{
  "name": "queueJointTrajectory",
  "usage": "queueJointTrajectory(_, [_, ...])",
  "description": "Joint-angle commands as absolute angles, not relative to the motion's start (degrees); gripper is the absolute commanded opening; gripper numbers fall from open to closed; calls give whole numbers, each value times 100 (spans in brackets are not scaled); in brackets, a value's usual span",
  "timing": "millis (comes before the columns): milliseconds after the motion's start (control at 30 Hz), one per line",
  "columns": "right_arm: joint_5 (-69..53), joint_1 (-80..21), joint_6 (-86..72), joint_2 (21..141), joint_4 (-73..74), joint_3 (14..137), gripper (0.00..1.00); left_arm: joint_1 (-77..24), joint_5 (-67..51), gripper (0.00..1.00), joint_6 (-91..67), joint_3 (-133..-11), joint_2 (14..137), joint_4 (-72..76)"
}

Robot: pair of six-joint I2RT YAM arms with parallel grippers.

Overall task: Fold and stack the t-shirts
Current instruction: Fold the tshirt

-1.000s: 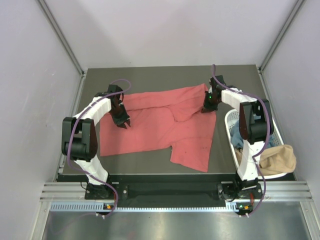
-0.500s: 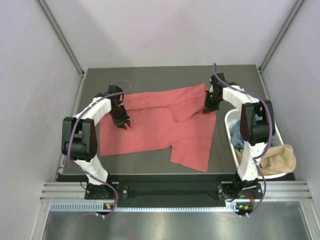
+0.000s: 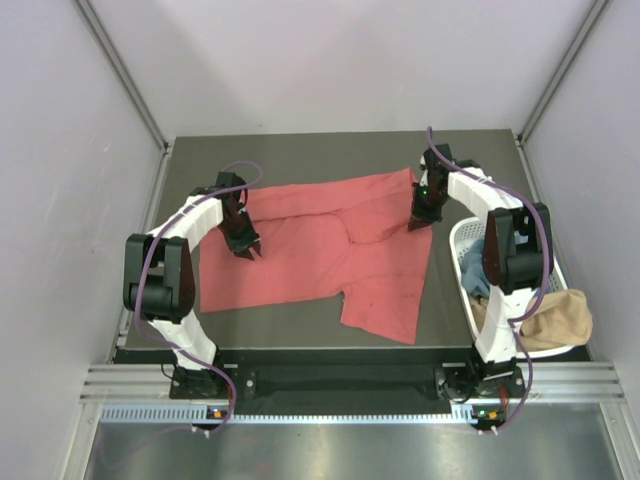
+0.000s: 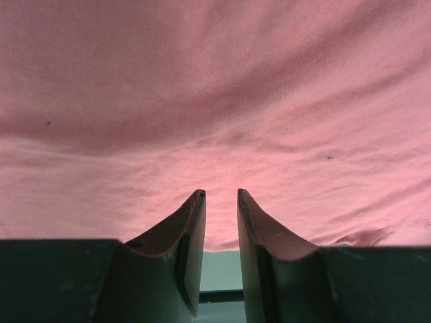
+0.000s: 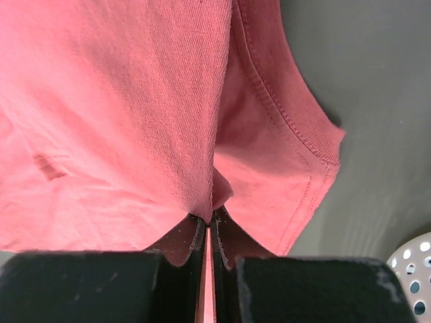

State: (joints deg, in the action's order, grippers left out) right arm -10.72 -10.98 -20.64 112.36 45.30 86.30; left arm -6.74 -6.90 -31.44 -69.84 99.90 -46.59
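A coral-red t-shirt (image 3: 320, 250) lies spread and wrinkled across the dark table (image 3: 300, 152). My right gripper (image 3: 421, 222) is at the shirt's right edge, shut on a raised fold of the red cloth (image 5: 202, 134); in the right wrist view the gripper (image 5: 209, 217) pinches that fold beside a stitched sleeve hem (image 5: 296, 128). My left gripper (image 3: 246, 249) sits over the shirt's left part. In the left wrist view the left gripper (image 4: 221, 195) stands slightly open with nothing between its fingers, and red cloth (image 4: 215, 101) fills the view ahead.
A white slotted basket (image 3: 458, 240) stands at the table's right edge, close to the right arm. It holds a blue shirt (image 3: 478, 282) and a tan shirt (image 3: 555, 320) that hangs over its near rim. Grey walls close in on both sides.
The right gripper has risen a little with the pinched cloth. The left arm has not moved.
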Motion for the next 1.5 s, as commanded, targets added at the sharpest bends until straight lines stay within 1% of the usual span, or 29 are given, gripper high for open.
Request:
queueJointTrajectory(0, [-1116,-1046,-1969,10881,4790,8614,0,-659,-747,31,-3182,-6926,9817,-4544])
queueJointTrajectory(200, [-1195,-985,-2004,10986,4860,8648,0,-659,-765,31,-3190,-6926,9844,-4526])
queueJointTrajectory(500, [-2152,-642,-2250,11039,4887,8771,0,-659,-730,31,-3208,-6926,9826,-4544])
queueJointTrajectory(533, [-2397,-598,-2276,11048,4843,8711,0,-659,-729,31,-3208,-6926,9817,-4553])
queueJointTrajectory(633, [-2462,-475,-2224,11092,4834,8666,0,-659,-703,31,-3208,-6908,9800,-4553])
queueJointTrajectory(700, [-2347,-457,-2014,11179,4973,8684,2,-668,-694,31,-3208,-6899,9782,-4553])
queueJointTrajectory(833, [-1926,-475,-1530,11224,5159,8859,20,-659,-677,31,-3191,-6917,9765,-4553])
queueJointTrajectory(933, [-1855,-518,-1424,11040,4793,9043,30,-659,-659,31,-3208,-6934,9747,-4562])
queueJointTrajectory(1033, [-1925,-519,-1652,11100,4116,9210,31,-659,-659,31,-3225,-6978,9765,-4544])
queueJointTrajectory(1167, [-2056,-527,-2082,11538,3482,9570,32,-659,-694,31,-3208,-7232,9844,-4597])
queueJointTrajectory(1300, [-2031,-536,-2058,12049,3718,10290,35,-650,-738,32,-3199,-7435,9896,-4641])
queueJointTrajectory(1367, [-1917,-536,-1873,12190,3465,10327,36,-650,-966,32,-3208,-7427,9896,-4536])
queueJointTrajectory(1467, [-1732,-527,-1732,12190,2876,10064,36,-668,-1536,31,-3208,-7269,9853,-4149])
